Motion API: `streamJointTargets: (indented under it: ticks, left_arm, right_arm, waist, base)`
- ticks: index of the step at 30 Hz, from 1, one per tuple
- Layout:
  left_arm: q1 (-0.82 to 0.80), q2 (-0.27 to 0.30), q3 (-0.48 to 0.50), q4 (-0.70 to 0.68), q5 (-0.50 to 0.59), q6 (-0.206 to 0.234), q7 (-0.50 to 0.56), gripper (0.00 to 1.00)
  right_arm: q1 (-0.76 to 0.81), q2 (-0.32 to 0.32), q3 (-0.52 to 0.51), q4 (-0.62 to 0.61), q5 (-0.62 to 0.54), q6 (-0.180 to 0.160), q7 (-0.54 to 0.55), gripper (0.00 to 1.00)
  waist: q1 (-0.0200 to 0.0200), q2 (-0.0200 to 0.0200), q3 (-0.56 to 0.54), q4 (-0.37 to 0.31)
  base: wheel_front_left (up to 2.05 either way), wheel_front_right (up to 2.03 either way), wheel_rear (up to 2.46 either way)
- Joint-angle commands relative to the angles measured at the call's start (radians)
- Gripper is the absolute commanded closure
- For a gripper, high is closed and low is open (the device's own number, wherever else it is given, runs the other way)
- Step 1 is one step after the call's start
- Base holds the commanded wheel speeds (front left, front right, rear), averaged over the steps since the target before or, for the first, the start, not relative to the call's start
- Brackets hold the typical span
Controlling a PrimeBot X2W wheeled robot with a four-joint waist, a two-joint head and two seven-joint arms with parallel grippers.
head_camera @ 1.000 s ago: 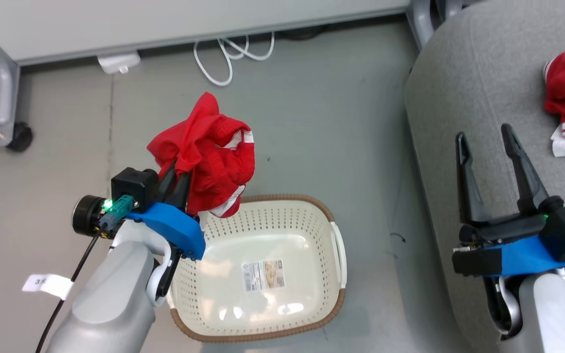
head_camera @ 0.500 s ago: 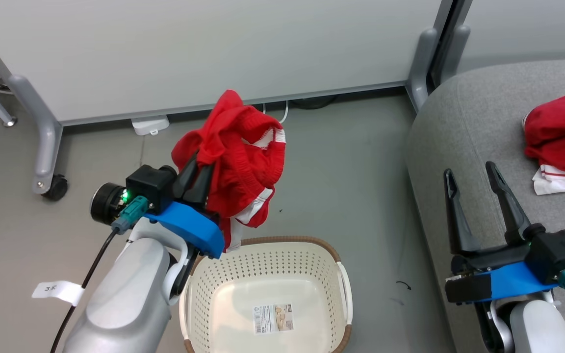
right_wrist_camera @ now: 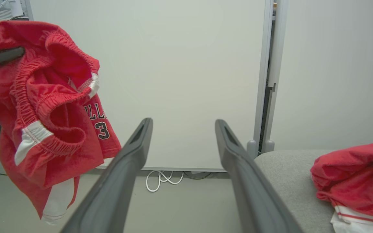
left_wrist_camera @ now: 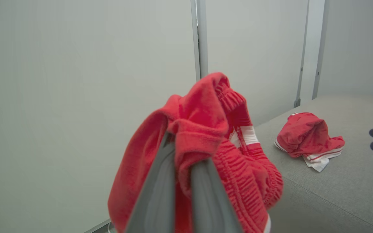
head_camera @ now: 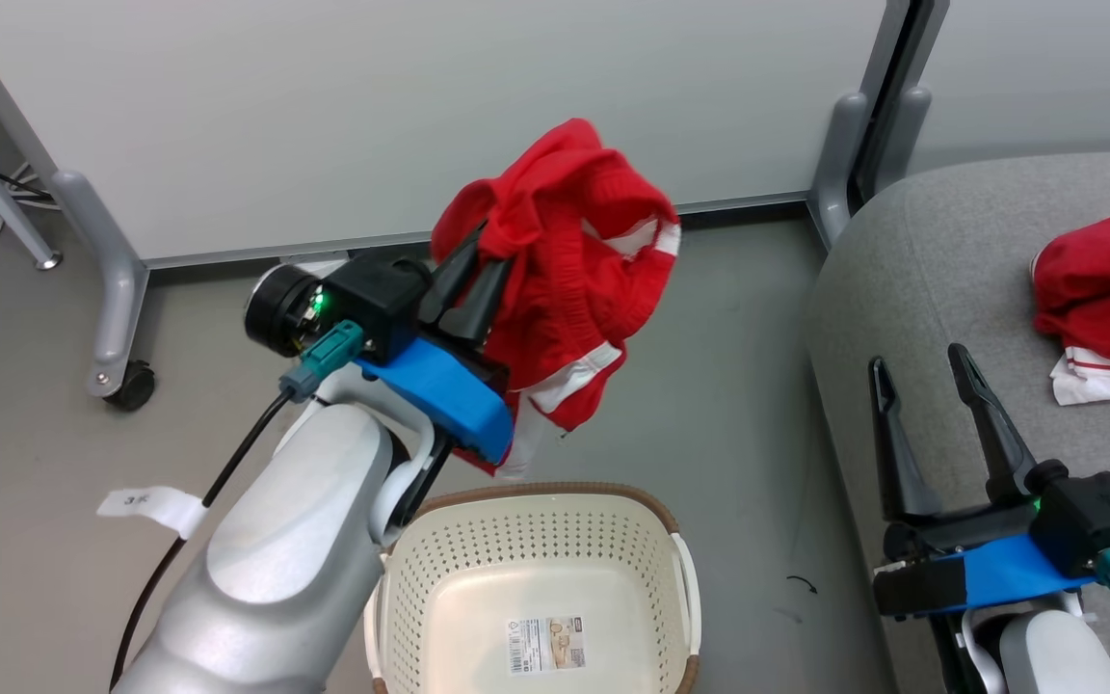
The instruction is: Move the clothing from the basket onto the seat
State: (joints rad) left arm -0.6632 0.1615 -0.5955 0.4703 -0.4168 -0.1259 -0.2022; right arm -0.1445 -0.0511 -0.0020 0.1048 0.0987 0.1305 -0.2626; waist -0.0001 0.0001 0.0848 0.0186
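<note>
Left tool (head_camera: 483, 253) is pinching a red garment (head_camera: 574, 260) that's bunching around its tips, the basket (head_camera: 536, 501) sitting lower, back by its forearm. Right tool (head_camera: 916, 357) is hanging spread wide over the seat (head_camera: 950, 251), other garment (head_camera: 1104, 289) lying just past its tips.

One garment (head_camera: 565, 260) aloft near the basket's (head_camera: 555, 493) far rim, the other garment (head_camera: 1104, 280) on the seat (head_camera: 921, 289), right of the basket.
</note>
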Motion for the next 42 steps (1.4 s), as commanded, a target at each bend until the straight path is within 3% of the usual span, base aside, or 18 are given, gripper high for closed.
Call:
streamJointTargets:
  ticks: [1, 15, 27, 32, 42]
  left_arm:
    - [-0.016, 0.000, -0.005, -0.017, -0.007, -0.006, 0.008, 1.00]
    - [-0.008, -0.013, -0.048, -0.092, -0.022, 0.000, 0.051, 1.00]
    - [-0.019, -0.013, -0.059, -0.089, -0.027, 0.004, 0.045, 1.00]
    - [-0.026, -0.022, -0.074, -0.084, -0.026, 0.003, 0.039, 1.00]
    - [-0.035, -0.042, -0.111, -0.085, -0.020, 0.002, 0.033, 1.00]
  right_arm:
    - [0.014, 0.001, 0.001, 0.001, 0.003, 0.000, -0.003, 0.00]
    - [-0.010, 0.001, 0.027, -0.024, -0.003, 0.000, -0.003, 0.00]
    - [-0.102, -0.007, 0.217, -0.133, -0.036, 0.000, -0.003, 0.00]
    - [-0.158, -0.016, 0.291, -0.094, -0.042, 0.000, -0.003, 0.00]
    - [-0.262, -0.016, 0.350, 0.095, -0.062, 0.000, -0.003, 0.00]
  waist:
    - [0.0001, -0.0001, 0.000, 0.002]
    - [0.0001, -0.0001, -0.003, 0.005]
    - [0.0001, -0.0001, 0.005, 0.004]
    - [0.0001, -0.0001, 0.006, 0.019]
    - [0.0001, -0.0001, 0.014, 0.050]
  base:
    - [0.00, 0.00, 0.00]
    - [0.00, 0.00, 0.00]
    - [0.00, 0.00, 0.00]
    - [0.00, 0.00, 0.00]
    - [0.00, 0.00, 0.00]
